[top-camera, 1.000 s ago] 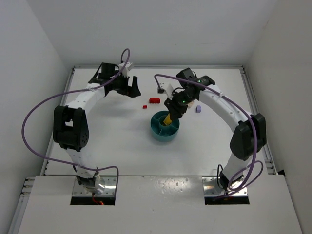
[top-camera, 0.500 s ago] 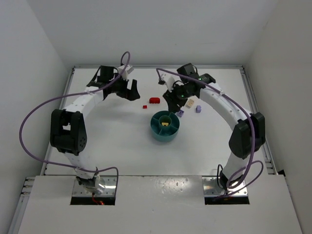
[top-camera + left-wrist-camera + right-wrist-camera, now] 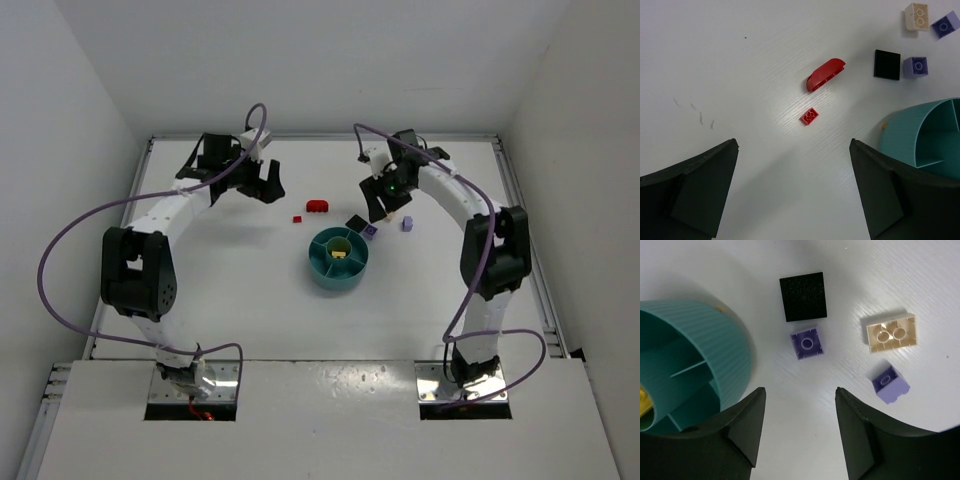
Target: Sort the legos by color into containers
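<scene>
The teal dish (image 3: pixel 322 270) sits mid-table, with a yellow lego (image 3: pixel 340 255) lying in its round centre cup. Beside it lie a black plate (image 3: pixel 803 296), a purple brick (image 3: pixel 807 343), a tan brick (image 3: pixel 890 333) and a lavender brick (image 3: pixel 887 384). My right gripper (image 3: pixel 800 390) hovers open over these, just right of the dish wall (image 3: pixel 715 355), holding nothing. Farther left are a curved red lego (image 3: pixel 825 75) and a small red brick (image 3: pixel 809 116). My left gripper (image 3: pixel 793 145) stands wide open and empty above bare table, short of the red pieces.
White walls close in the table on three sides. The dish rim (image 3: pixel 930 135) shows at the right of the left wrist view. Purple cables loop off both arms. Faint scuff marks (image 3: pixel 695 112) lie on the table left of the red bricks.
My right gripper let go of the yellow lego into the dish, opened, and swung back-right to above the loose bricks. The left arm barely shifted.
</scene>
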Action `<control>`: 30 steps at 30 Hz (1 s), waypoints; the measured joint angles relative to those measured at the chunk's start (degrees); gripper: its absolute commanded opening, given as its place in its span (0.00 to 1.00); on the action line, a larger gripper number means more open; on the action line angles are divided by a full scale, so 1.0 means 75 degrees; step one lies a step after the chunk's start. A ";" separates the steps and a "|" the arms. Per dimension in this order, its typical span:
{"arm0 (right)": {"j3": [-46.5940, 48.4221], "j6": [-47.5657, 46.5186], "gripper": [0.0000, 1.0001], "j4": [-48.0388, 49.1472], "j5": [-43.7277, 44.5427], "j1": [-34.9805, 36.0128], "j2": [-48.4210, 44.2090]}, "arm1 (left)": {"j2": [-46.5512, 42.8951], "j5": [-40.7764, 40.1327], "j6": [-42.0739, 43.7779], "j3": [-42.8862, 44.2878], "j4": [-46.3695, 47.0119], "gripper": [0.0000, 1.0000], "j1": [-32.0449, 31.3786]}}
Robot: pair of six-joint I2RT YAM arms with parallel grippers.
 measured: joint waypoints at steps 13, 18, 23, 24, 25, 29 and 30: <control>0.0481 -0.0679 0.64 -0.0114 0.0160 0.0166 0.0702 | -0.0015 -0.0128 0.0172 0.0038 0.0023 1.00 0.0000; 0.0487 -0.0965 0.64 -0.0175 0.0163 0.0262 0.0723 | -0.0012 -0.0128 0.0166 0.0070 0.0023 1.00 0.0000; 0.0527 -0.1160 0.64 -0.0286 0.0169 0.0364 0.0921 | -0.0012 -0.0184 0.0122 0.0073 0.0023 1.00 0.0000; 0.0527 -0.1174 0.64 -0.0306 0.0178 0.0391 0.0968 | -0.0009 -0.0187 0.0111 0.0073 0.0023 1.00 0.0000; 0.0527 -0.1198 0.64 -0.0315 0.0181 0.0399 0.1014 | -0.0006 -0.0192 0.0105 0.0073 0.0023 1.00 0.0000; 0.0527 -0.1259 0.64 -0.0312 0.0213 0.0405 0.1192 | 0.0070 -0.0204 0.0102 0.0099 0.0012 1.00 0.0000; 0.0525 -0.1274 0.64 -0.0315 0.0236 0.0405 0.1230 | 0.0111 -0.0207 0.0102 0.0137 0.0009 1.00 0.0000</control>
